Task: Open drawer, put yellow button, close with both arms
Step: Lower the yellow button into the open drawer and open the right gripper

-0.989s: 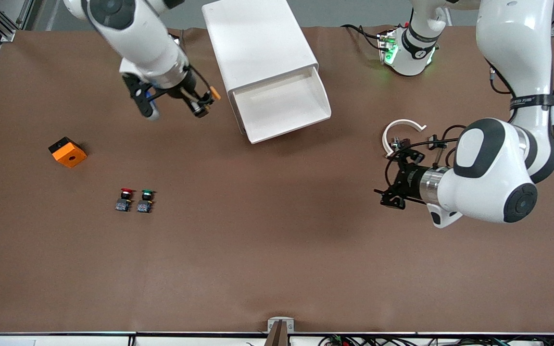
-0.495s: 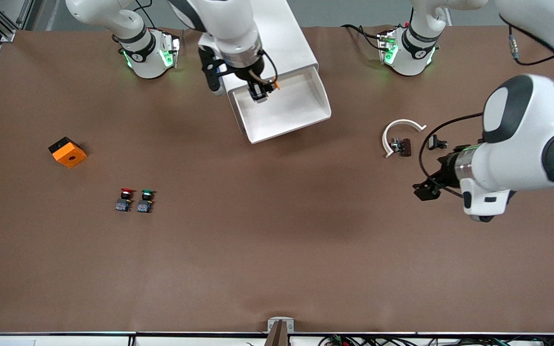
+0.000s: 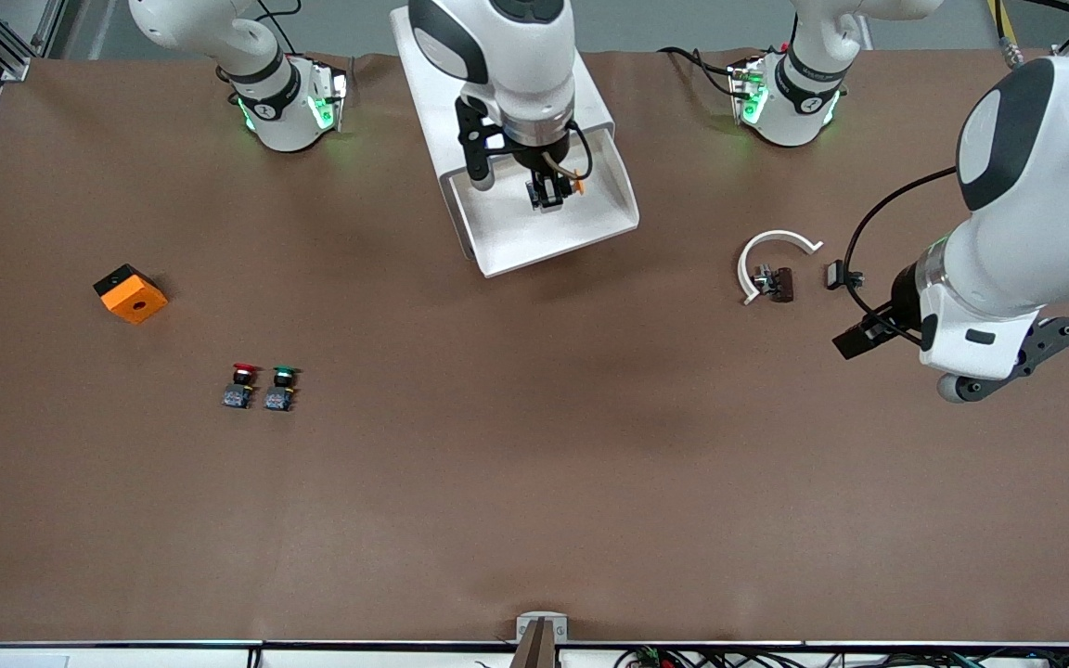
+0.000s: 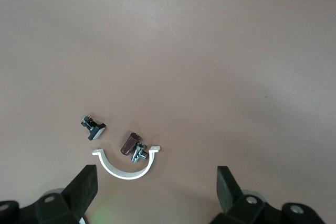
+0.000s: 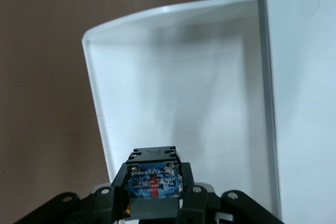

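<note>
The top drawer (image 3: 581, 232) of the white cabinet (image 3: 497, 83) stands pulled out and empty. My right gripper (image 3: 546, 193) hangs over the drawer, shut on the yellow button (image 3: 576, 186); its orange cap sticks out sideways. In the right wrist view the button's black and blue body (image 5: 153, 179) sits between the fingers above the drawer's floor (image 5: 184, 108). My left gripper (image 4: 156, 198) is open and empty, held in the air over the table at the left arm's end, beside a white half-ring clip (image 3: 771, 252).
A red-capped button (image 3: 241, 384) and a green-capped button (image 3: 281, 386) stand together toward the right arm's end. An orange block (image 3: 130, 293) lies farther out. Small dark parts (image 3: 776, 281) lie by the white clip, also in the left wrist view (image 4: 131, 145).
My right gripper has carried the yellow button from beside the cabinet to over the open drawer. My left arm has swung up and outward, away from the white clip.
</note>
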